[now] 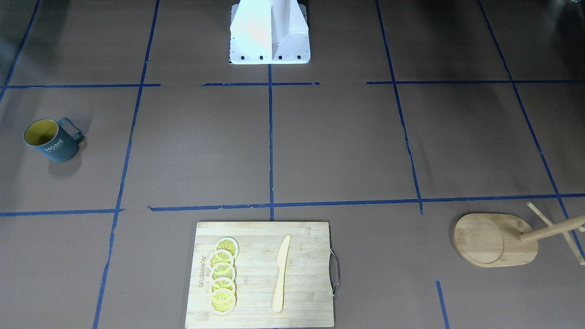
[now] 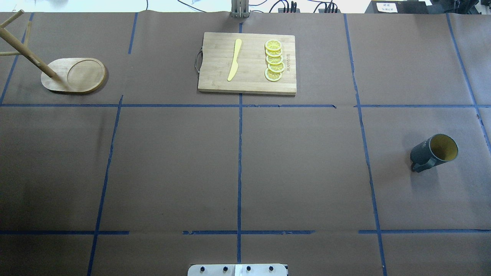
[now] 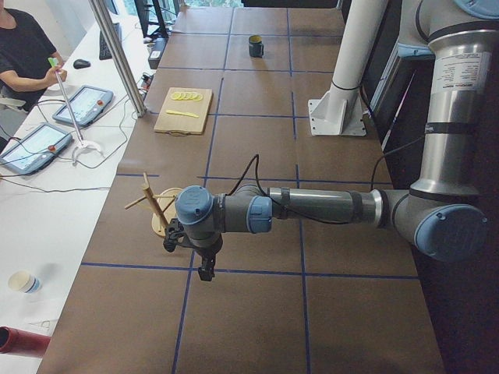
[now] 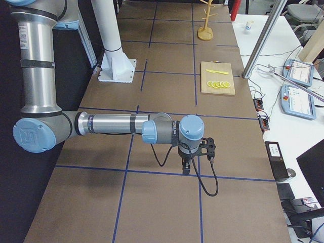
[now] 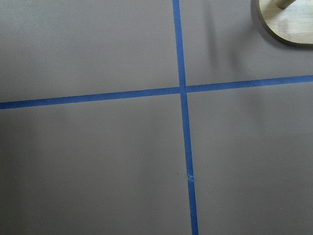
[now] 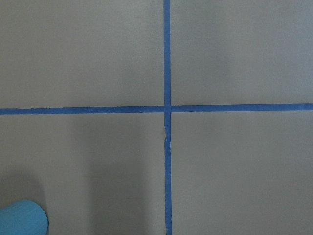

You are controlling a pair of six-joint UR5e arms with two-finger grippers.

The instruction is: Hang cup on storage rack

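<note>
Cutting board (image 2: 249, 83) bearing lemon slices (image 2: 274, 60) and knife (image 2: 234, 59) lies apart from mug (image 2: 424, 152) and rack (image 2: 53, 82); left gripper (image 3: 207, 270), right gripper (image 4: 186, 168): both wide open.

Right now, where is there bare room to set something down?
The wide middle is bare, between the mug and the rack at opposite ends. Only the cutting board, holding a knife and lemon slices, is crowded.

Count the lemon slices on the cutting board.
5 lemon slices, overlapping in one row on the board, on the side away from its metal handle; the knife lies between row and handle. Overlap could hide another, though none shows.
</note>
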